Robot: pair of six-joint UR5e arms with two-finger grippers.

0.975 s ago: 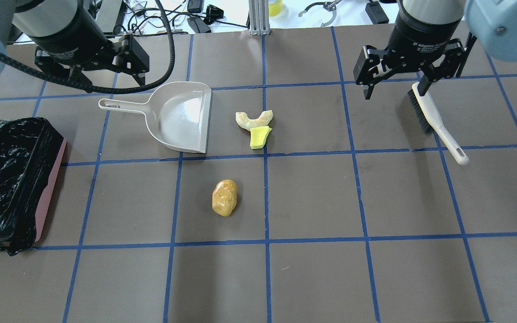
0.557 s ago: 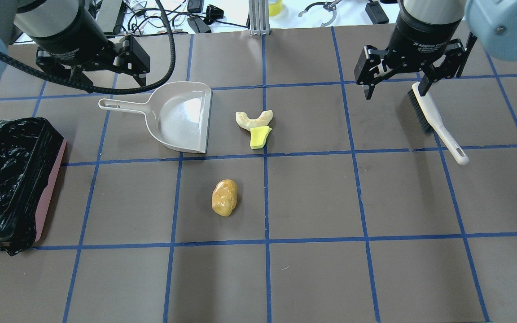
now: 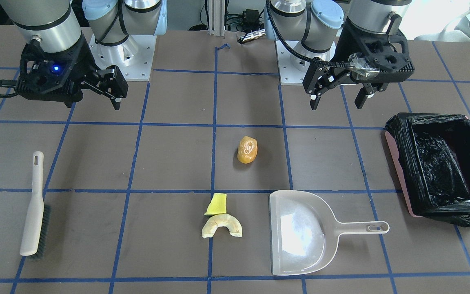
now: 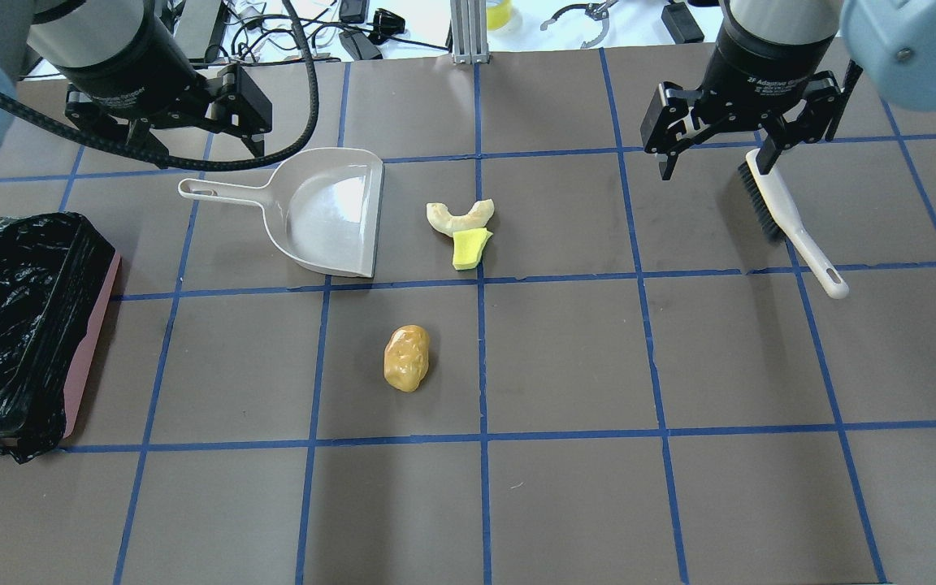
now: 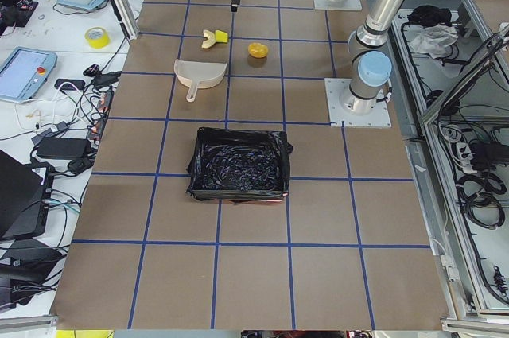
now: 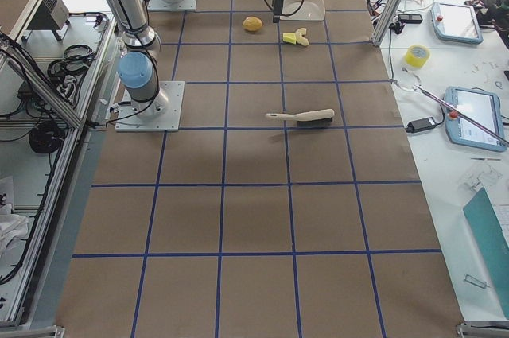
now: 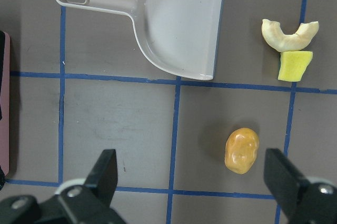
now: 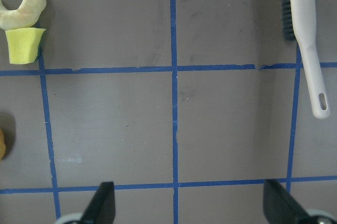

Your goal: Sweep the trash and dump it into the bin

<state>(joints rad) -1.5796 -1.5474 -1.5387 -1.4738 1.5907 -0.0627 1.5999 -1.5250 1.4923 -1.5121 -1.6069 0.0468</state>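
The trash lies mid-table: an orange-brown lump (image 4: 406,357), a yellow-green wedge (image 4: 470,249) touching a cream crescent (image 4: 460,218). They also show in the front view, lump (image 3: 247,150), wedge (image 3: 216,204), crescent (image 3: 221,226). The black-lined pinkish bin (image 4: 93,325) stands at the left edge. My left gripper (image 4: 192,150) hovers open and empty high above the table, on the near side of the dustpan. My right gripper (image 4: 714,165) hovers open and empty high over bare table, left of the brush. In the left wrist view the lump (image 7: 241,150) lies between the fingers.
A translucent grey-white dustpan (image 4: 330,215) lies left of the crescent, mouth toward it, handle pointing left. A white brush with black bristles (image 4: 793,223) lies at the right. Cables and devices sit beyond the far table edge.
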